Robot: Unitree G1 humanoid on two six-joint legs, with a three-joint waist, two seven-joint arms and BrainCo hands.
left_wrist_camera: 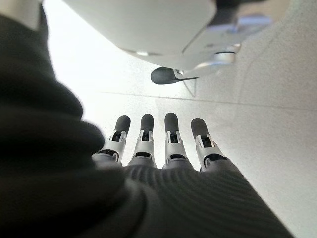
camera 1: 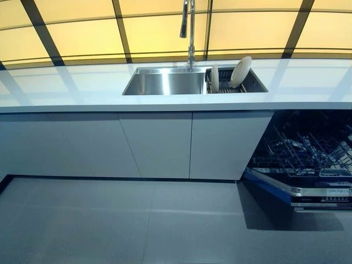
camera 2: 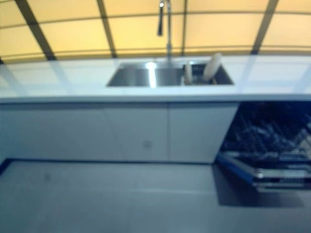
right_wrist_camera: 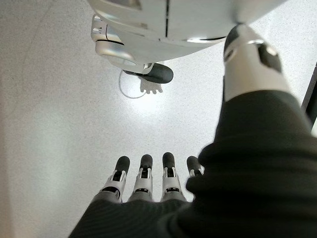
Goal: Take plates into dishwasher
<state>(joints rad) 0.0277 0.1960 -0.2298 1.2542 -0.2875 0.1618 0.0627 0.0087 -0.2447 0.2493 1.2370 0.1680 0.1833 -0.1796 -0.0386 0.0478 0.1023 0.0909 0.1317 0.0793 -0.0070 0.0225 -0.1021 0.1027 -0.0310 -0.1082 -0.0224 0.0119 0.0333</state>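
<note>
The sink (camera 1: 165,81) is the thing to steer by here: a steel basin sunk into the white countertop (camera 1: 71,88), bare inside as far as I can see. Just to the right of it, in the same cut-out, sits a dark drying rack (camera 1: 234,83) holding two white plates (camera 1: 240,71), both on edge; the larger one leans back toward the right, the smaller stands nearer the sink. Behind the sink a tall chrome faucet (camera 1: 190,33) rises, its top cut off by the edge of the view.

Below and to the right of the sink the dishwasher (camera 1: 308,159) stands open, its door (camera 1: 300,192) dropped down and the dark wire basket (camera 1: 308,146) showing. What lies in that basket I cannot make out; it is a tangle of tines and pale shapes, and the right part is cut off.

Under the sink runs a row of plain white cabinet fronts (camera 1: 159,143), and before them a grey tiled floor (camera 1: 137,225). Behind the counter is a yellow-lit wall of panels (camera 1: 82,33) crossed by dark bars.

Neither hand is near the sink. The left hand (left_wrist_camera: 153,148) hangs over the floor with fingers straight and relaxed, holding nothing; the right hand (right_wrist_camera: 148,181) hangs likewise, fingers loose and empty.
</note>
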